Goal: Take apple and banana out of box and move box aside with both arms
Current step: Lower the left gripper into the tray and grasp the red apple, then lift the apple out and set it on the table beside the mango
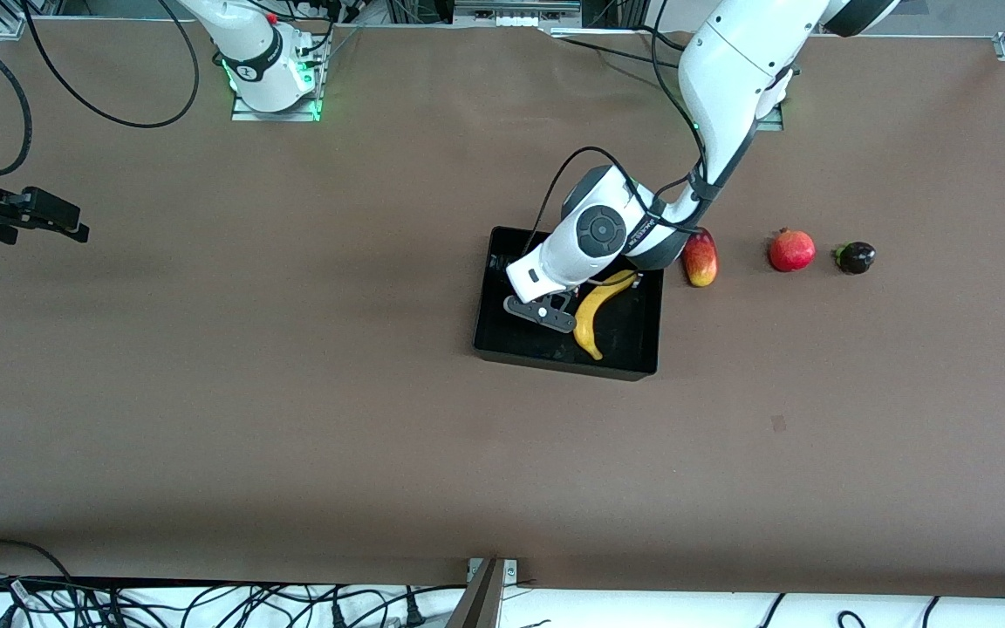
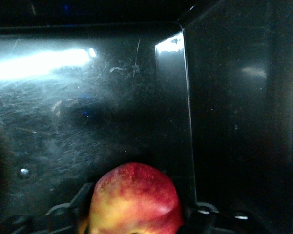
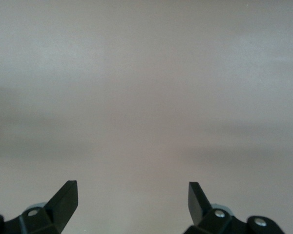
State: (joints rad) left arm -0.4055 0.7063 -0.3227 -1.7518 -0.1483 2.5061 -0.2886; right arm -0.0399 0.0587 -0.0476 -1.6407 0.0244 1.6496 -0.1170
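The black tray [image 1: 555,359] lies mid-table. The yellow banana [image 1: 597,312] lies in it, on the side toward the left arm's end. My left gripper [image 1: 540,312] is low inside the tray beside the banana. In the left wrist view my left gripper [image 2: 136,207] is closing on the red-and-yellow apple [image 2: 135,195], just above the tray's scratched floor [image 2: 112,97] near an inner wall. The apple is hidden in the front view. My right gripper [image 1: 75,228] waits over bare table at the right arm's end, and it is open and empty in its wrist view [image 3: 132,200].
Beside the tray, toward the left arm's end, lie in a row an oblong red-yellow mango-like fruit [image 1: 700,259], a round red pomegranate [image 1: 792,250] and a dark purple fruit [image 1: 855,257]. Brown table surrounds them.
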